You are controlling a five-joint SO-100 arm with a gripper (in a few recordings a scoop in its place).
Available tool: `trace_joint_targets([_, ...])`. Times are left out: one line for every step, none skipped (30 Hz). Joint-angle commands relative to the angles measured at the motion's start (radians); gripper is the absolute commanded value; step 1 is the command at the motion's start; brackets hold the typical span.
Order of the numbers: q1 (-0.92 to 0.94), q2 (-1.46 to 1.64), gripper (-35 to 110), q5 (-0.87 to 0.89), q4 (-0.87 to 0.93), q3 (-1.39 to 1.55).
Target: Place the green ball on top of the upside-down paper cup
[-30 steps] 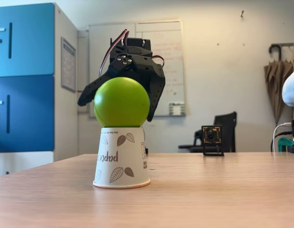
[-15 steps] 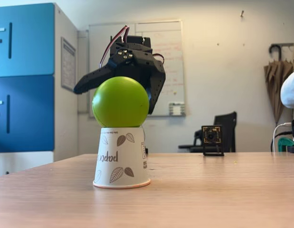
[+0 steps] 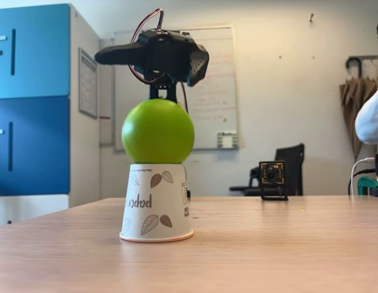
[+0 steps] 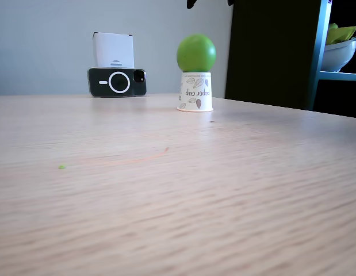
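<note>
Lifted clear above the green ball [image 3: 157, 131], gripper [image 3: 153, 55] spread; ball on the upside-down paper cup [image 3: 156, 201] could roll if nudged

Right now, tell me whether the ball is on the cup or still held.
On the cup. The green ball rests on the upturned base of the paper cup; the gripper hangs above it, fingers spread and clear.

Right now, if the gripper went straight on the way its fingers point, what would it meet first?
Probably nothing close. The gripper hangs open above the green ball, fingers pointing left in this fixed view, over the ball. The blue cabinet lies that way, though depth is unclear.
</note>
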Motion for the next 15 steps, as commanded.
trace_joint_targets([0.029,0.164,22,0.031,0.005,0.103])
trace_joint_targets([0.038,0.207,18,0.035,0.012,0.149])
trace_joint_targets([0.049,0.249,15,0.037,0.021,0.195])
trace_joint_targets([0.061,0.295,13,0.037,0.032,0.241])
trace_joint_targets([0.075,0.339,10,0.037,0.051,0.281])
trace_joint_targets([0.086,0.385,7,0.037,0.071,0.319])
trace_joint_targets([0.097,0.431,5,0.037,0.097,0.357])
trace_joint_targets([0.107,0.483,2,0.037,0.118,0.399])
trace_joint_targets([0.118,0.538,0,0.037,0.138,0.440])
trace_joint_targets([0.127,0.597,0,0.037,0.169,0.483])
trace_joint_targets([0.133,0.653,0,0.037,0.204,0.525])
trace_joint_targets([0.141,0.710,0,0.037,0.239,0.569])
trace_joint_targets([0.147,0.769,0,0.037,0.270,0.618])
trace_joint_targets([0.155,0.828,0,0.038,0.301,0.673])
trace_joint_targets([0.160,0.885,0,0.041,0.328,0.732])
